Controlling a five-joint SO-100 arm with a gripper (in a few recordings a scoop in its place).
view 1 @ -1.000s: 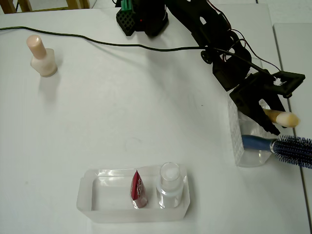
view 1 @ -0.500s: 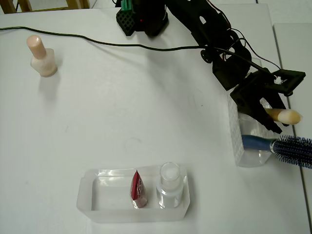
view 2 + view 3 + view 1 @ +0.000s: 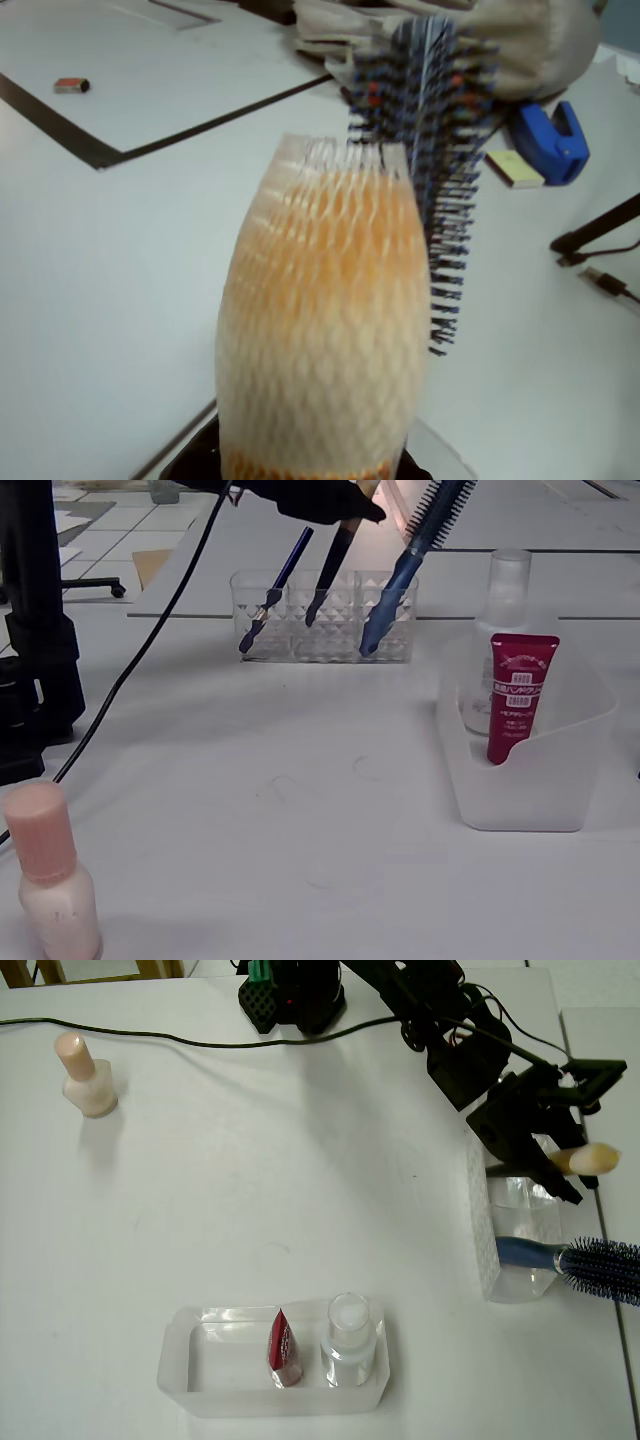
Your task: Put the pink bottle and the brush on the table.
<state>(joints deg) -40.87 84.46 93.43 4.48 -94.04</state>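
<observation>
The pink bottle [image 3: 85, 1075] stands upright on the white table [image 3: 250, 1190] at the far left, seen up close in the fixed view [image 3: 50, 880]. My gripper [image 3: 548, 1148] is shut on the brush [image 3: 585, 1160] above the clear holder [image 3: 500, 1260] at the right. In the fixed view the brush's black handle [image 3: 330, 570] slants down from my gripper [image 3: 320, 498], its lower end still level with the holder [image 3: 325, 630]. In the wrist view the cream bristle tip [image 3: 320, 320] wears a fine net sleeve.
A blue hairbrush [image 3: 590, 1258] leans out of the holder, with a thin pencil [image 3: 275, 590] beside it. A clear tray [image 3: 200, 1380] at the front holds a red tube [image 3: 284, 1348] and a clear bottle [image 3: 349, 1335]. A black cable [image 3: 200, 1045] crosses the back.
My gripper has risen and shifted toward the picture's top with the brush in it, drawing the brush up out of the holder. The pink bottle has not moved.
</observation>
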